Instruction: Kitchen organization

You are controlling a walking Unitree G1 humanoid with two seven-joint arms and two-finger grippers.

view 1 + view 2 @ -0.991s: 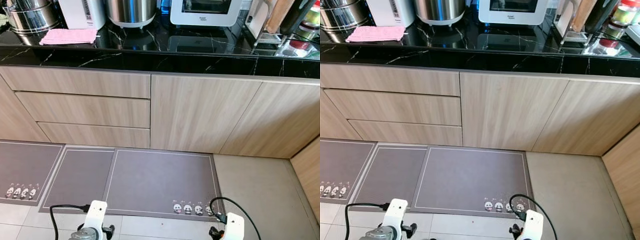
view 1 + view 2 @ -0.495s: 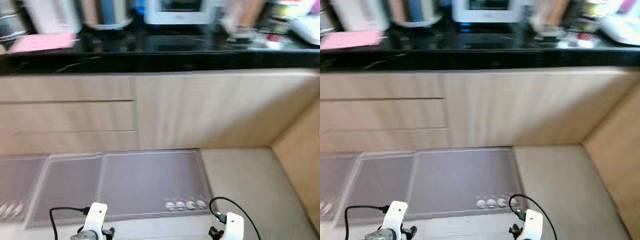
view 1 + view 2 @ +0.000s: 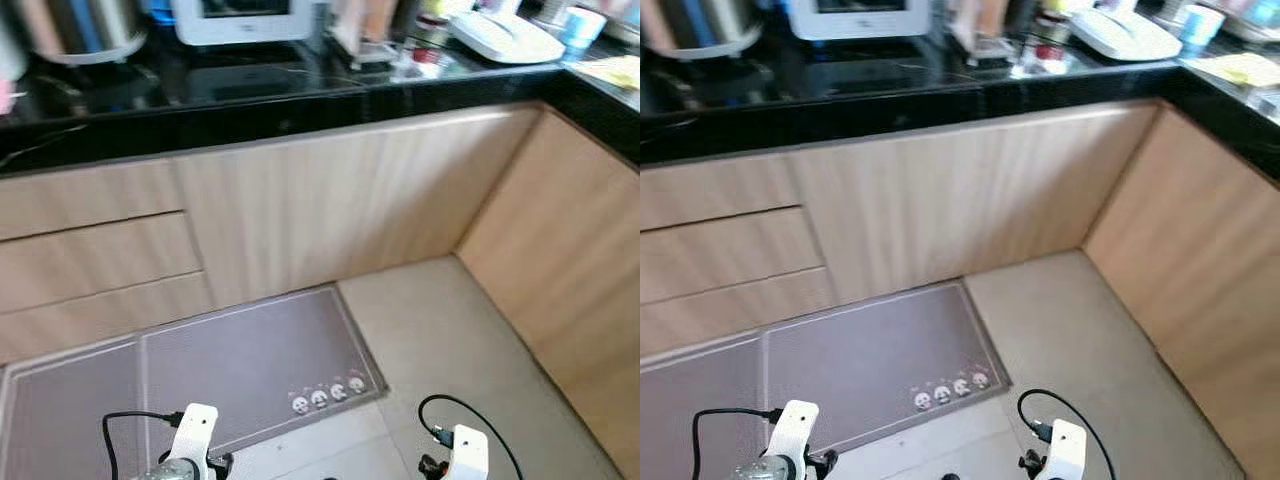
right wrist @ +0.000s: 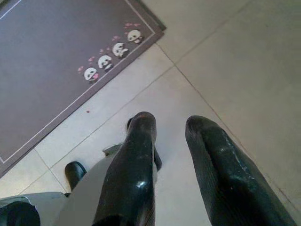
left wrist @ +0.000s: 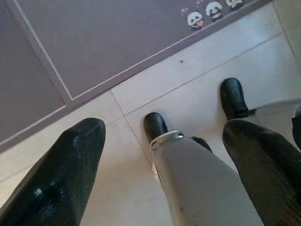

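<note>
Down by my legs both arms hang idle, and neither holds anything. My left gripper (image 5: pixel 160 174) has its two black fingers spread wide, with my own grey leg and dark feet seen between them above the pale floor tiles (image 5: pixel 197 61). My right gripper (image 4: pixel 171 165) has its fingers a little apart, nothing between them, pointing at the tiles just beside the corner of the grey mat (image 4: pixel 51 56) with its row of little pandas.

As I judge it, the step in hand is walking up and turning to face the stretch of black countertop (image 3: pixel 300 95) that needs sorting, not yet any reaching. To do it well I should finish turning, stop square to the wooden cabinet fronts (image 3: pixel 330 210), and let the picture settle, because the head views are soft and I cannot yet read the small things clearly. I should also mind the corner, where a second cabinet run (image 3: pixel 560 260) comes toward me on my right; that arm needs room to rise.

What I am likely to tidy sits up on the counter, well apart from both grippers and far above them: a white appliance (image 3: pixel 240 20), a steel pot (image 3: pixel 85 28) toward my left, a white lidded dish (image 3: pixel 505 38) and a blue cup (image 3: pixel 582 25) toward my right. Which comes first I cannot tell.
</note>
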